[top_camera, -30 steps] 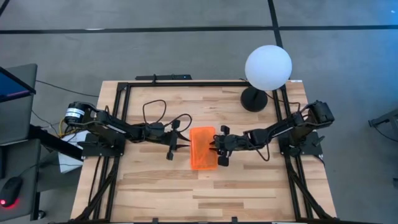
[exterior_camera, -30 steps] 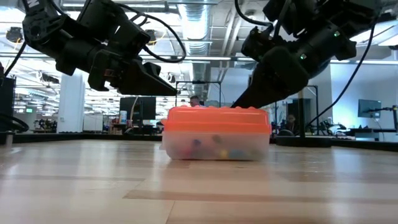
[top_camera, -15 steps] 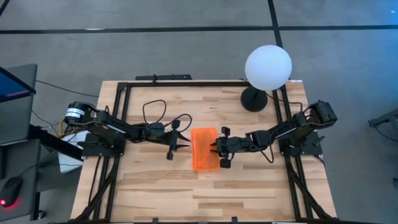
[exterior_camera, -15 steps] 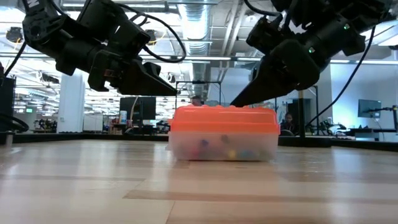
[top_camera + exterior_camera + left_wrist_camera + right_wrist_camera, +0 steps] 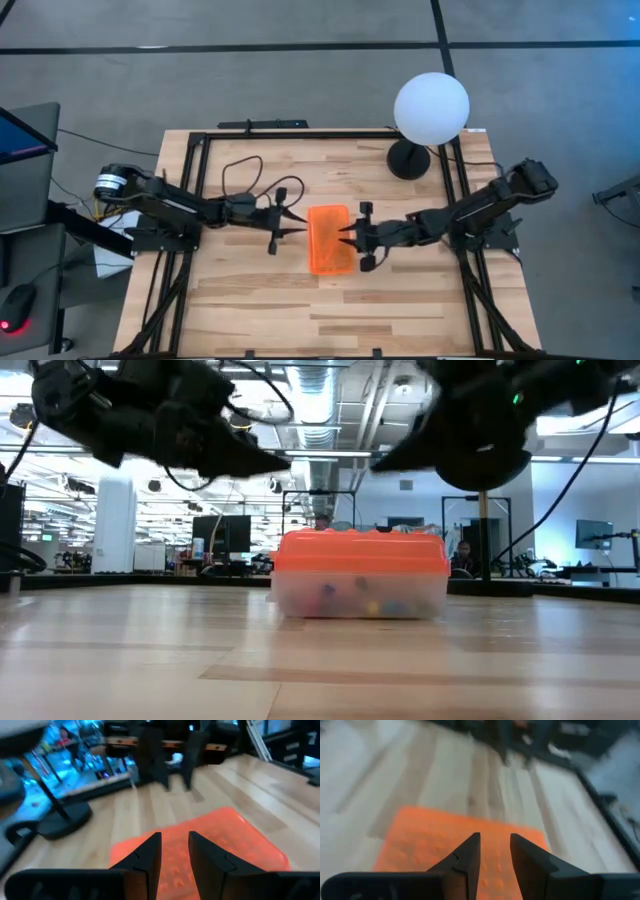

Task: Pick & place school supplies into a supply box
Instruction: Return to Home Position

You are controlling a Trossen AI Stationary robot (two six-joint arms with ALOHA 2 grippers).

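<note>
The supply box, a clear case with an orange ribbed lid, stands flat on its base at the table's middle. Coloured school supplies show dimly through its clear wall. My left gripper hovers at the box's left side, above lid height. Its fingers stand a little apart with nothing between them. My right gripper hangs over the box's right edge, also clear above the lid. It is narrowly open and empty. Both wrist views look down on the orange lid.
A white globe lamp on a black foot stands at the far right corner. Black frame rails border the table, and cables loop above the left arm. Bare wood lies in front of the box.
My right gripper has lifted off the lid, tipped up toward level, and drawn slightly toward the table's right edge. My left gripper's fingers have tipped up, well above lid height. The box has slid a little toward the right edge and stays flat.
</note>
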